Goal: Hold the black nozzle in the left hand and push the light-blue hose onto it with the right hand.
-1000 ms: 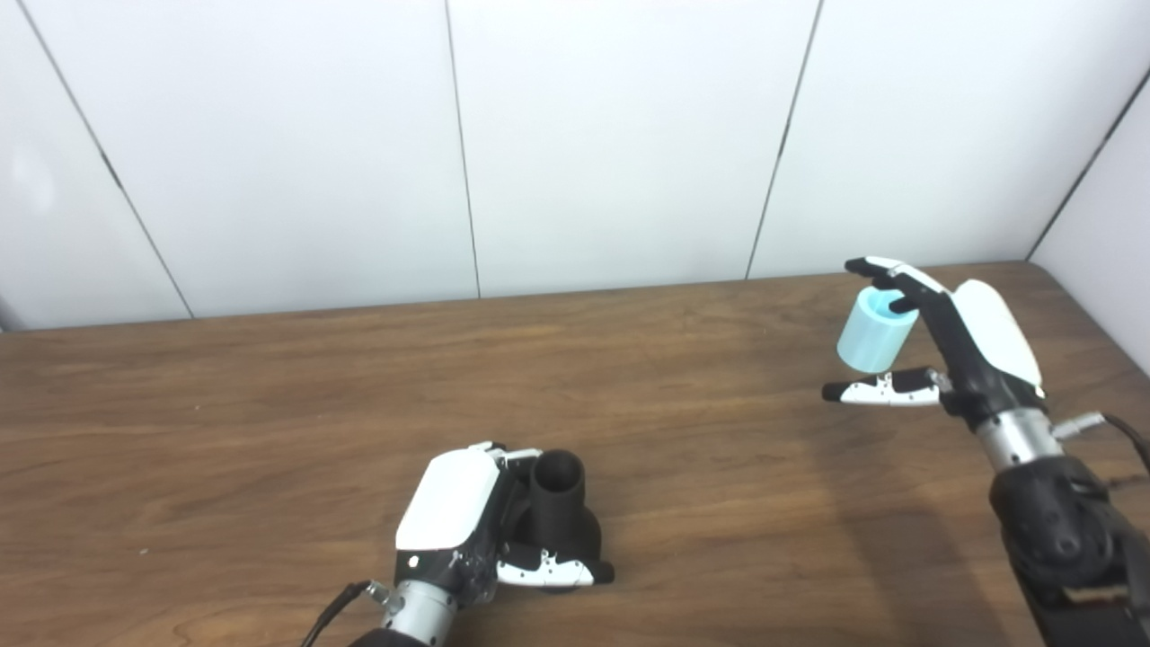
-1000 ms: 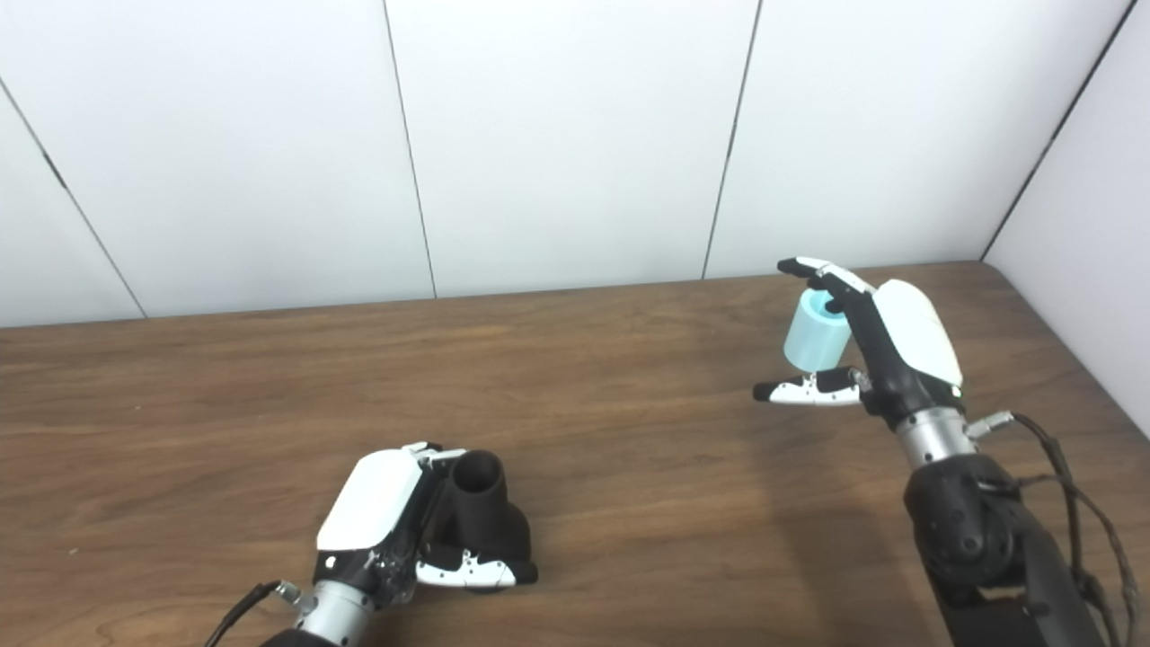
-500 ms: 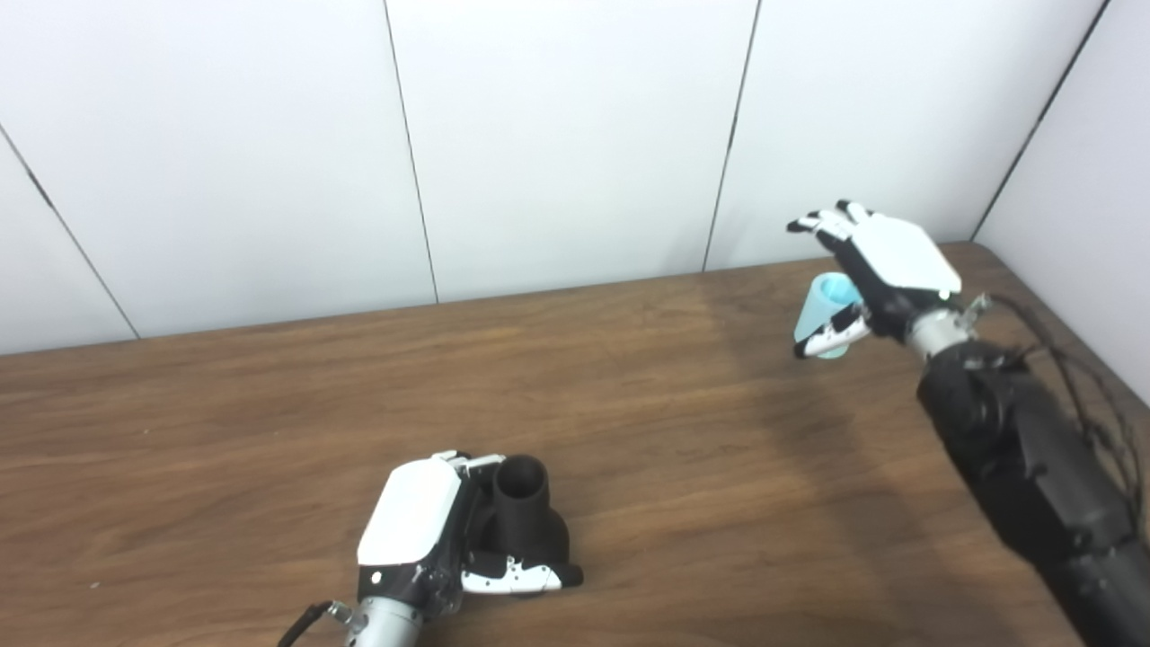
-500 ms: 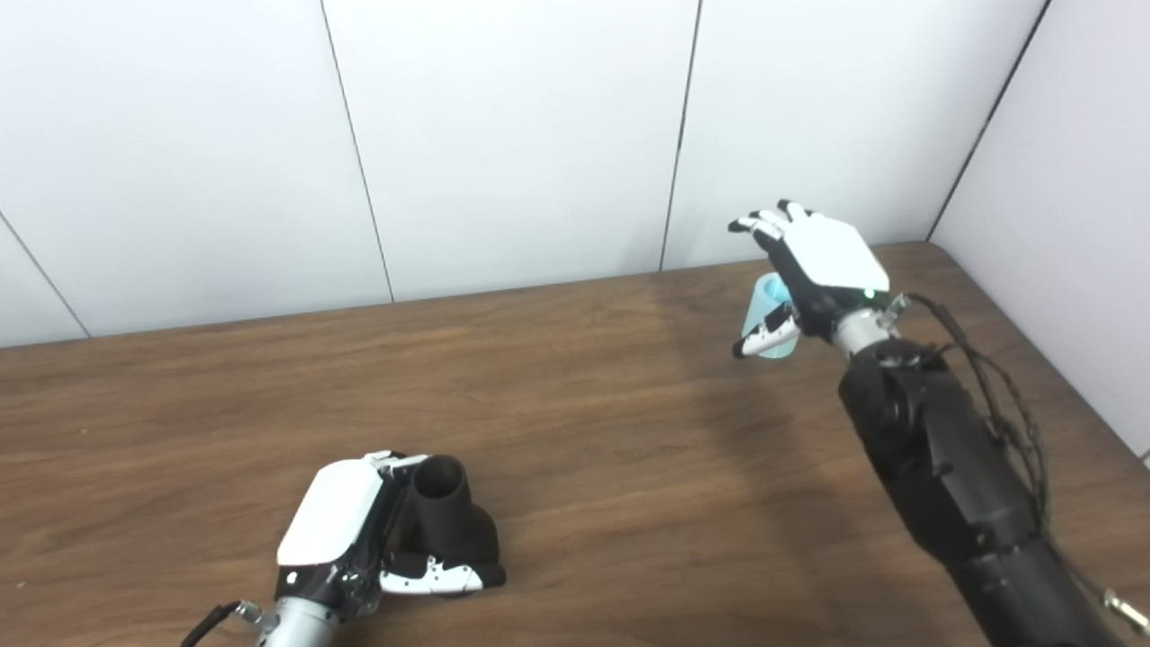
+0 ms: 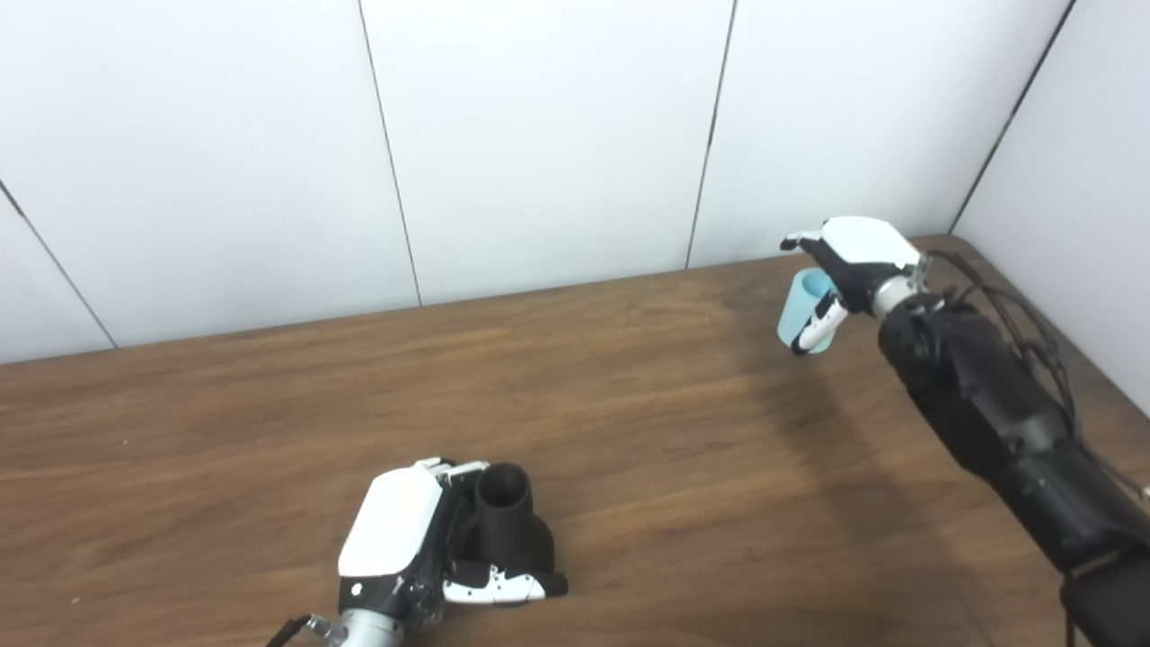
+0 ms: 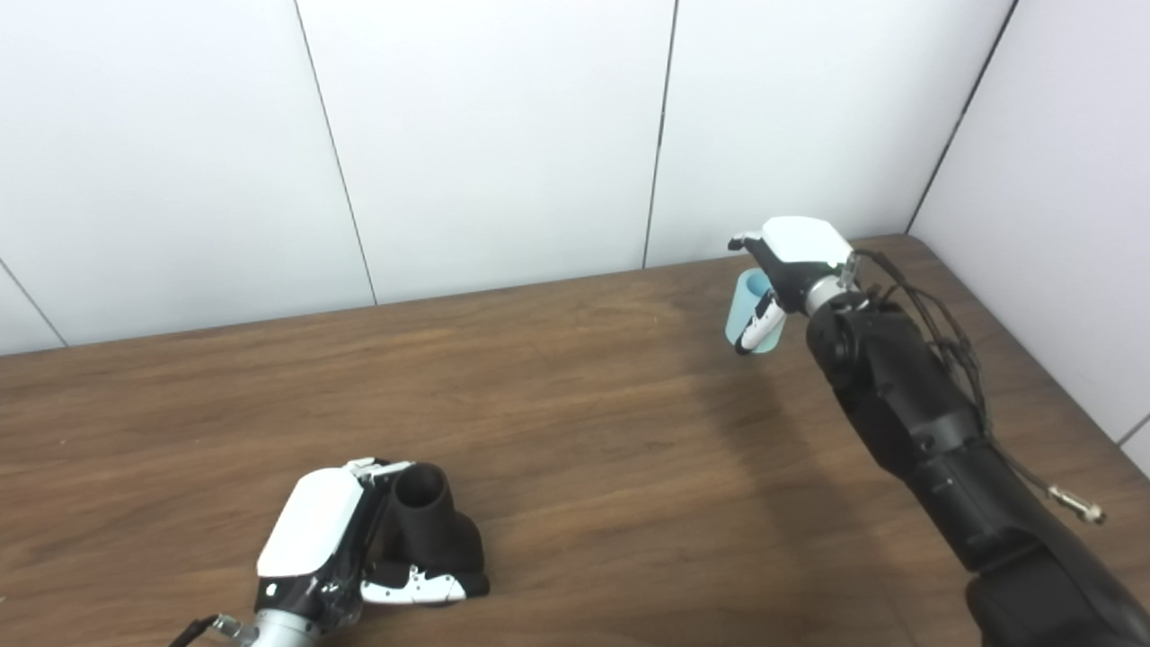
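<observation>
White wall panels back our brown desk (image 5: pixel 629 404). Near its front edge, our left robot hand (image 5: pixel 395 539) clasps the upright black nozzle (image 5: pixel 508 530); our right robot hand (image 5: pixel 853 265) is open around the light-blue hose (image 5: pixel 800 310) well apart, toward the far right corner.

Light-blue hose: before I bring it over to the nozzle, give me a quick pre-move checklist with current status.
1. Left robot hand wrapped around black nozzle: ok.
2. Nozzle upright on the table, open end up: ok.
3. Right robot hand closed on light-blue hose: not yet, thumb across its front.
4. Hose lifted clear of the table: not yet.
5. Hose aligned over nozzle: not ok, it sits far right near the back wall.
6. Path between the two free of objects: ok, bare wood only.
</observation>
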Controlling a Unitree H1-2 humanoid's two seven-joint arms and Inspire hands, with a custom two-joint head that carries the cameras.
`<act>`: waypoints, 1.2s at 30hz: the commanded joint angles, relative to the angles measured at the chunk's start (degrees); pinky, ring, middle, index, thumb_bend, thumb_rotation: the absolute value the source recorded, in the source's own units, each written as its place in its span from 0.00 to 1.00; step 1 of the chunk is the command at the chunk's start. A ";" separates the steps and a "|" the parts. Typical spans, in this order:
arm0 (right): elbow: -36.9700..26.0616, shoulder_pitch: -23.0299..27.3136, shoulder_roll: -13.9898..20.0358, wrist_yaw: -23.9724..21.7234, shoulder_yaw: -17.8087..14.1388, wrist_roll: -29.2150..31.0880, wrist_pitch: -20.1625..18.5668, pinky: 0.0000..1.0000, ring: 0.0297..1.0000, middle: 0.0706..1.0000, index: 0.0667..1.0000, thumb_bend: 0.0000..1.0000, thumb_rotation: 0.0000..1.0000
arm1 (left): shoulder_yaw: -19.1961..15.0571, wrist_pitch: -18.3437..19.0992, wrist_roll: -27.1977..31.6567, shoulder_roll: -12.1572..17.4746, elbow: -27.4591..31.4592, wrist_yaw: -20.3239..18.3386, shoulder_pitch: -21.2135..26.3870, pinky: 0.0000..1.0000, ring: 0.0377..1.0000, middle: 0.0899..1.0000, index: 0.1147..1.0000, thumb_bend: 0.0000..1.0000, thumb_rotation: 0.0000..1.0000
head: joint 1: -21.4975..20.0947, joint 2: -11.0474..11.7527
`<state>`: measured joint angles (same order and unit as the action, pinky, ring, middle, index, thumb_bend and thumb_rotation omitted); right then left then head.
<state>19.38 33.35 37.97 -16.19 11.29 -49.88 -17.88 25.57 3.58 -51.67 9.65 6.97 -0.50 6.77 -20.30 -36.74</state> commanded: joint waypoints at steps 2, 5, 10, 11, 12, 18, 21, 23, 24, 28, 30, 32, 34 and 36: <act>0.82 3.97 2.57 0.62 -0.56 0.70 0.09 0.88 0.94 0.86 0.84 0.89 0.18 | 0.26 0.88 -1.72 1.18 -0.51 -1.59 -1.41 0.79 0.60 0.38 0.45 0.52 0.00 | 0.05 -0.12; 1.69 4.15 1.87 1.70 -1.40 2.57 0.24 0.71 0.84 0.84 0.82 0.91 0.14 | 0.31 0.75 -1.65 1.21 -0.54 -1.65 -1.38 0.79 0.60 0.39 0.44 0.52 0.00 | -0.04 -0.39; 4.62 4.73 1.61 2.29 -0.92 4.51 0.55 0.59 0.73 0.80 0.79 0.89 0.13 | 0.40 0.44 -1.89 1.38 -0.85 -1.37 -1.24 0.79 0.60 0.38 0.45 0.52 0.00 | -0.09 -0.63; 4.98 4.77 1.65 2.51 -0.84 4.83 0.89 0.58 0.72 0.79 0.78 0.88 0.13 | 0.41 0.43 -1.93 1.40 -0.86 -1.39 -1.23 0.78 0.60 0.38 0.45 0.52 0.00 | -0.09 -0.63; 5.82 4.84 1.67 2.92 -0.88 5.48 1.67 0.58 0.71 0.79 0.78 0.88 0.13 | 0.41 0.43 -1.88 1.42 -0.85 -1.47 -1.22 0.78 0.60 0.38 0.45 0.52 0.00 | -0.09 -0.63; 7.51 4.93 2.05 3.27 -0.72 7.80 2.82 0.62 0.67 0.70 0.70 0.86 0.09 | 0.15 0.16 -1.18 1.45 -0.89 -1.50 -1.05 0.78 0.59 0.38 0.45 0.52 0.00 | -0.15 -1.28; 6.78 4.55 2.38 3.10 -0.46 8.22 2.91 0.60 0.65 0.68 0.68 0.86 0.07 | 0.02 0.05 -0.90 1.46 -0.79 -1.62 -1.00 0.79 0.60 0.38 0.45 0.52 0.00 | -0.19 -1.39; 6.45 4.29 2.65 2.93 -0.23 8.31 3.11 0.60 0.64 0.66 0.67 0.87 0.07 | 0.03 0.17 -0.96 1.51 -0.64 -1.83 -1.01 0.79 0.60 0.38 0.45 0.52 0.00 | -0.07 -1.46; 6.36 4.20 2.78 2.79 -0.11 8.35 3.20 0.60 0.64 0.66 0.65 0.87 0.07 | 0.03 0.23 -1.01 1.53 -0.58 -1.89 -1.02 0.79 0.60 0.38 0.45 0.52 0.00 | -0.07 -1.46; 6.40 3.95 3.15 2.81 0.10 8.79 4.08 0.61 0.63 0.65 0.63 0.87 0.08 | -0.03 0.10 -1.02 1.57 -0.66 -1.68 -1.03 0.80 0.61 0.39 0.45 0.52 0.00 | -0.01 -1.69; 6.49 3.89 3.33 2.91 0.32 8.85 4.55 0.61 0.62 0.64 0.62 0.86 0.09 | -0.03 0.02 -1.02 1.61 -0.75 -1.64 -0.99 0.80 0.61 0.39 0.45 0.52 0.00 | -0.01 -1.69; 6.53 3.76 3.45 3.26 0.36 9.27 5.35 0.59 0.61 0.63 0.61 0.86 0.08 | 0.05 0.01 -1.23 1.70 -0.75 -1.72 -0.92 0.81 0.61 0.39 0.45 0.52 0.00 | -0.01 -1.69; 6.73 3.66 3.49 3.78 0.23 9.66 6.28 0.58 0.59 0.61 0.61 0.85 0.08 | 0.13 -0.02 -1.43 1.74 -0.77 -1.67 -0.88 0.81 0.61 0.40 0.45 0.52 0.00 | -0.01 -1.69; 6.79 3.64 3.53 3.91 0.13 9.81 6.58 0.57 0.57 0.60 0.60 0.85 0.07 | 0.17 0.06 -1.53 1.69 -0.77 -1.65 -0.87 0.81 0.61 0.40 0.45 0.52 0.00 | 0.73 -2.13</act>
<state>27.14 34.96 38.84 -13.99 12.11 -40.24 -12.75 25.56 3.16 -51.87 10.05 7.00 -0.47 6.83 -19.69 -38.76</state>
